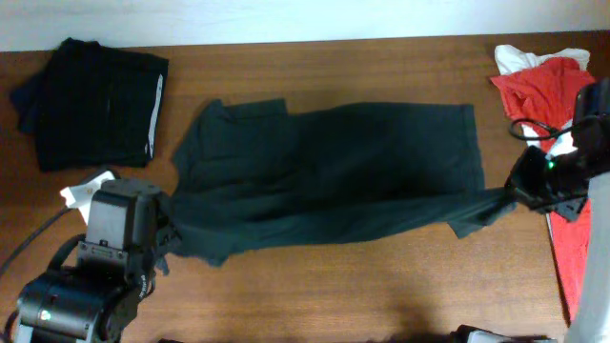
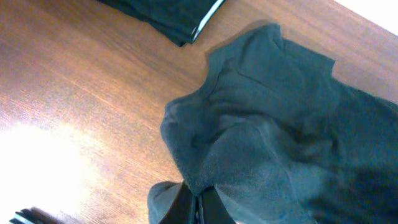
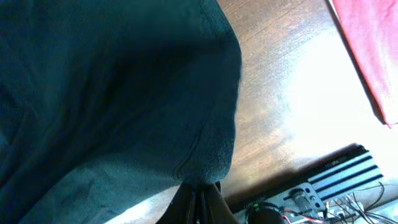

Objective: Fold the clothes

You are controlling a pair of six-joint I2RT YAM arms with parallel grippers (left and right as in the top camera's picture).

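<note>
The shirt (image 1: 324, 176) lies spread across the middle of the table (image 1: 381, 295), its near edge stretched between my two arms. The left gripper (image 2: 198, 210) has its jaws pressed together on a bunched corner at the lower left. The right gripper (image 3: 199, 198) pinches the opposite corner at the right end, and the cloth there is pulled into a taut point. As I read it, I am about to carry this edge over for a fold. My worry is the grip: both pinches look thin, so a hard pull apart could slip a corner free and drop that side. If one arm leads the other, the fold would land skewed. A swing too far right could drag the shirt onto the red cloth (image 1: 543, 86), and one too far left could nudge the folded black pile (image 1: 95, 105).
</note>
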